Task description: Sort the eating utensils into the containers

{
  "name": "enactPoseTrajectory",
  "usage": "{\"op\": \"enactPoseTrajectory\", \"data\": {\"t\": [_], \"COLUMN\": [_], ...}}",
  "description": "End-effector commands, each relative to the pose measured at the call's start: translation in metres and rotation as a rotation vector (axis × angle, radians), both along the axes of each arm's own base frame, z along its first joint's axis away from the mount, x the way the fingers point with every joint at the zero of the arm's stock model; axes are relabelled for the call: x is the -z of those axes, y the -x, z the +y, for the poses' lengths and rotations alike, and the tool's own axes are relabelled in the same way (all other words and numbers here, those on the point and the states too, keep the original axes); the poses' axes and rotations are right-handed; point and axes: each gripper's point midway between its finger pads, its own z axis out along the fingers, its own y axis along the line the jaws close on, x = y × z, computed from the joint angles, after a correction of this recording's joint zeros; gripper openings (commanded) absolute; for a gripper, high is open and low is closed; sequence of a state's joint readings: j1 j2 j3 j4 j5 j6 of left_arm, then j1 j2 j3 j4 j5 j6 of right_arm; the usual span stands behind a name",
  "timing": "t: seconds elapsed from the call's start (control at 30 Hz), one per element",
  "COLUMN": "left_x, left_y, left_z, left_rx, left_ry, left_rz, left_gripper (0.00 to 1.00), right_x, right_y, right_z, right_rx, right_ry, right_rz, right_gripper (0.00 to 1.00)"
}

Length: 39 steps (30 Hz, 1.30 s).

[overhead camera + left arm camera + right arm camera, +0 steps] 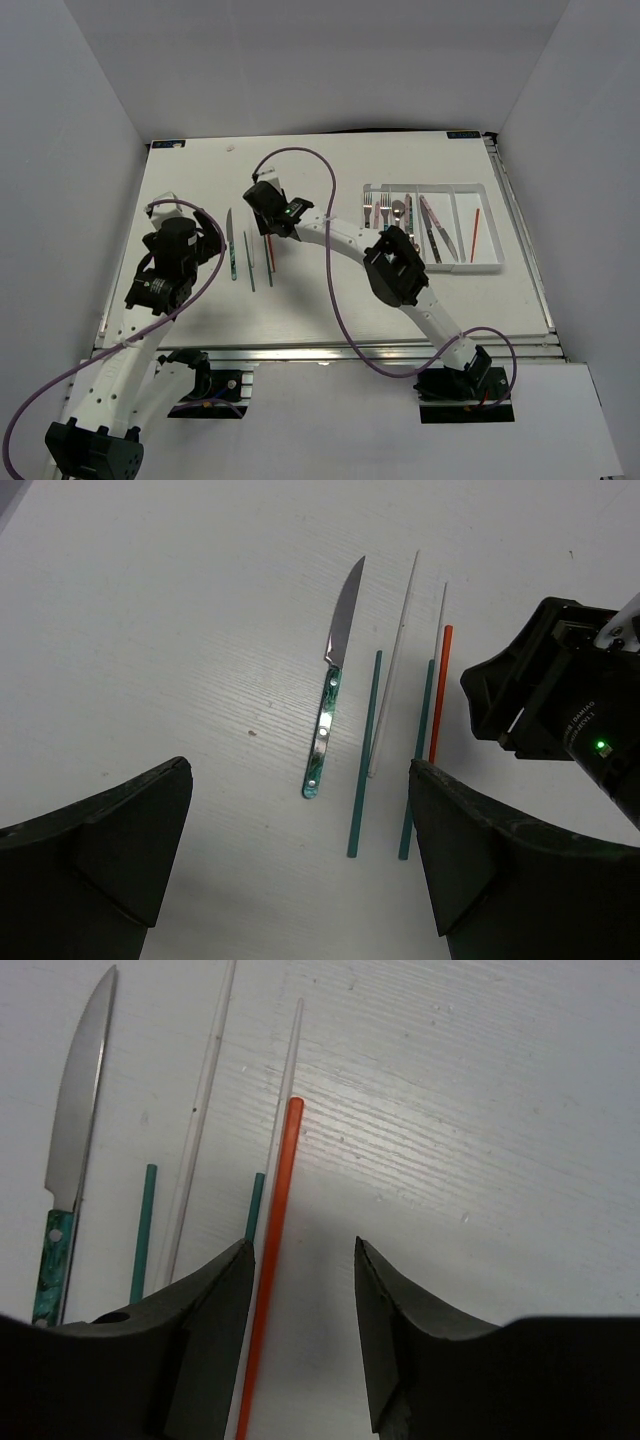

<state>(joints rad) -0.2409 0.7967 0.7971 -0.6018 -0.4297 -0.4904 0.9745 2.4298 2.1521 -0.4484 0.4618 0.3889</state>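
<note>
Utensils (231, 245) not yet sorted lie together left of centre on the white, faintly wood-grained worktop (400, 310). They are a knife with a pointed steel blade and a mottled teal riveted handle (335, 670), two thin matte green chopsticks (365, 755), two slimmer tapered white chopsticks (392, 670) and one smooth orange-red chopstick (277, 1210). All run roughly parallel, close beside one another. Well to the right sits the flat white plastic tray (459, 215). Its narrow compartments hold forks (376, 208), spoons (398, 212) and knives (437, 235), with another red chopstick (474, 232) alone in the rightmost one.

The right end effector (302, 1245), with blunt matte black fingers, is low over the group, its jaws about half apart and straddling the orange-red chopstick. That chopstick lies flat close to the inner face of the finger on the left of the wrist view, and a clear gap separates it from the other finger. The left end effector (300, 770) hovers with jaws wide, gripping nothing, to the left of the knife.
</note>
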Motion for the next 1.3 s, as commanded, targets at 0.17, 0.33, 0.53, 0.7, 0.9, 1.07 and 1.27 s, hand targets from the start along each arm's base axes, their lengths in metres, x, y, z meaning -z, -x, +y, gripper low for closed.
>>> {"op": "enactPoseTrajectory", "data": {"t": [0.17,0.33,0.53,0.7,0.9,1.07,1.27], "left_x": [-0.002,-0.001,0.001,0.0,0.001,0.002,0.002], "left_y": [0.0,0.0,-0.001,0.0,-0.001,-0.001,-0.001], "left_z": [-0.005,-0.006,-0.007,-0.007,-0.008,-0.008,-0.008], "left_rx": [0.025,0.03,0.036,0.037,0.04,0.04,0.04], "left_ry": [0.006,0.007,0.006,0.007,0.004,0.004,0.003], "left_rz": [-0.008,-0.006,0.002,-0.001,0.005,0.005,0.005], "left_gripper": [0.98,0.98,0.98,0.98,0.98,0.98,0.98], "right_x": [0.004,0.015,0.026,0.041,0.055,0.061,0.051], "right_y": [-0.015,-0.013,-0.011,-0.007,-0.005,-0.001,-0.001], "right_z": [0.009,0.014,0.012,0.012,0.009,0.001,-0.001], "right_rx": [0.001,-0.013,-0.022,-0.039,-0.041,-0.025,-0.022], "right_ry": [-0.017,-0.023,-0.011,0.001,0.016,0.035,-0.009], "right_rz": [-0.031,-0.01,0.005,0.033,0.062,0.07,0.069], "right_gripper": [0.46,0.46,0.44,0.43,0.42,0.4,0.41]}}
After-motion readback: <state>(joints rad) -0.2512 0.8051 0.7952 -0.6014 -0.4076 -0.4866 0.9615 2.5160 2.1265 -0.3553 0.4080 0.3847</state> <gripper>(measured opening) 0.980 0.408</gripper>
